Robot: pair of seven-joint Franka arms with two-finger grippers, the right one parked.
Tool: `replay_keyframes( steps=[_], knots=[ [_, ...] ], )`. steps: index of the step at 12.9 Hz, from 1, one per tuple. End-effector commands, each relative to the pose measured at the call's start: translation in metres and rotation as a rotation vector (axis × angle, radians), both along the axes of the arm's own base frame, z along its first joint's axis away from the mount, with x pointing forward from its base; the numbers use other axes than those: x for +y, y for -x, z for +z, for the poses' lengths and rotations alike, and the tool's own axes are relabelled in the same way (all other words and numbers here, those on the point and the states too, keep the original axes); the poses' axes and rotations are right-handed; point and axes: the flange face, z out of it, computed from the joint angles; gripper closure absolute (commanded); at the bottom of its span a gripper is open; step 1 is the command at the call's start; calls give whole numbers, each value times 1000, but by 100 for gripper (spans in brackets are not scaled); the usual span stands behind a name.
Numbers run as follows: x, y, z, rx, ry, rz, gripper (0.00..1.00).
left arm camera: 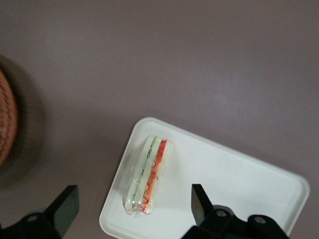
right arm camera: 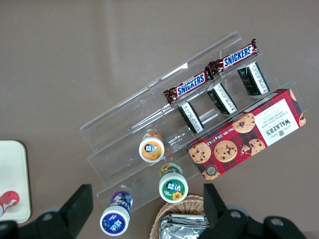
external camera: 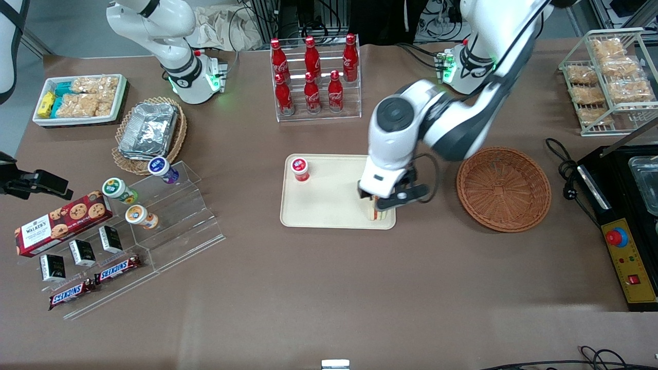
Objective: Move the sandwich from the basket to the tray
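The sandwich (left arm camera: 148, 174), wrapped in clear film with its green and orange-red filling edge up, lies on the cream tray (left arm camera: 234, 184) near a corner nearest the basket. My left gripper (left arm camera: 132, 209) hovers high above it, open, its black fingers (left arm camera: 199, 204) wide apart on either side and not touching it. In the front view the gripper (external camera: 383, 203) covers most of the sandwich (external camera: 373, 213) at the tray's (external camera: 329, 205) near corner. The reddish-brown basket (external camera: 504, 187) sits beside the tray toward the working arm's end and holds nothing; its edge shows in the left wrist view (left arm camera: 5, 124).
A small red-capped bottle (external camera: 300, 168) stands on the tray's corner toward the parked arm. A rack of red cola bottles (external camera: 313, 77) stands farther from the camera than the tray. A black control box (external camera: 624, 231) lies at the working arm's end.
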Motion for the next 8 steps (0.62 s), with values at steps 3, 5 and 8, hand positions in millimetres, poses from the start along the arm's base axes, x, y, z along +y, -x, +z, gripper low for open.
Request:
replay_keyframes(
  steps=[3,5,8],
  knots=[
    [107,17,126,-6,-24,180,0],
    [174,29,170,34,-13,96,0],
    [283,57,211,122,-21,-141,0]
  ],
)
